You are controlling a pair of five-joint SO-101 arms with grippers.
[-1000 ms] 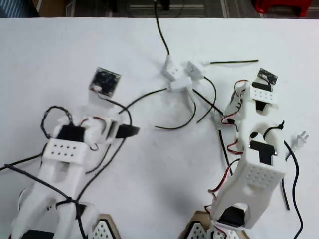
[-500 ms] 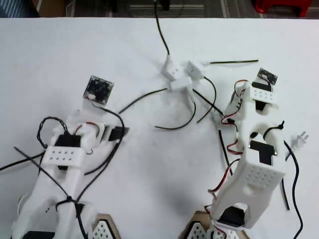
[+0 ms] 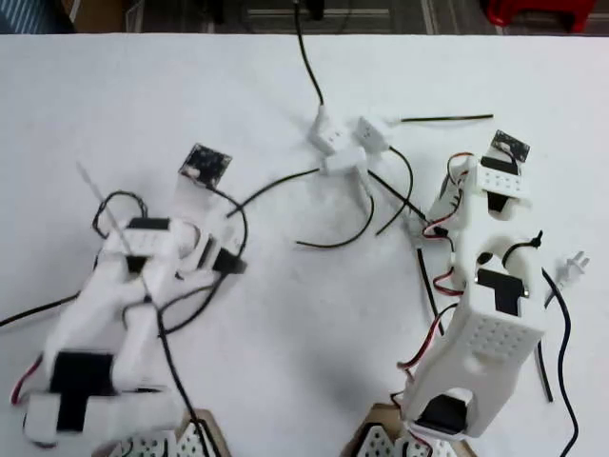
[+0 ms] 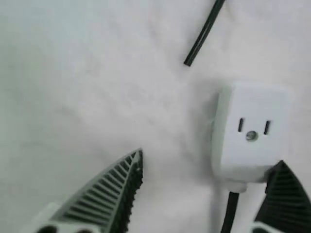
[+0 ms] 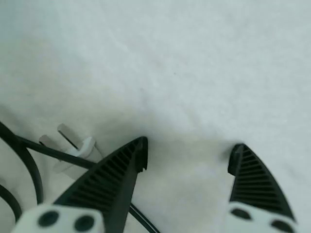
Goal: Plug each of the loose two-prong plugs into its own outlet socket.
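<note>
From the high view, the left arm (image 3: 143, 276) leans in over the white table (image 3: 143, 76), and the right arm (image 3: 485, 314) stands on its own side. A bunch of white sockets (image 3: 343, 143) sits near the middle, toward the far edge, with black cords (image 3: 333, 243) curling away from them. I cannot tell from up here if any of them has a plug in it. One loose plug (image 3: 574, 265) lies by itself near the right arm. Nothing holds it, so it looks like it is waiting to be picked up.

In the left wrist view, the left gripper (image 4: 204, 187) hangs low over the table with its fingers wide apart and nothing in them. An outlet socket (image 4: 250, 133) lies flat just beside the dark finger (image 4: 282, 194), with its slots facing up. I think it lies that way so a plug can go straight in. A cord end (image 4: 204, 29) lies a bit farther off.

In the right wrist view, the right gripper (image 5: 187, 165) is low too, with its fingers apart and empty. A white plug (image 5: 73, 145) with two prongs lies just beside one finger, outside the gap, and a black cord (image 5: 29, 145) crosses by it. I think the fingers are held open so they can slide around the plug — it has to be grabbed before it can go to a socket.
</note>
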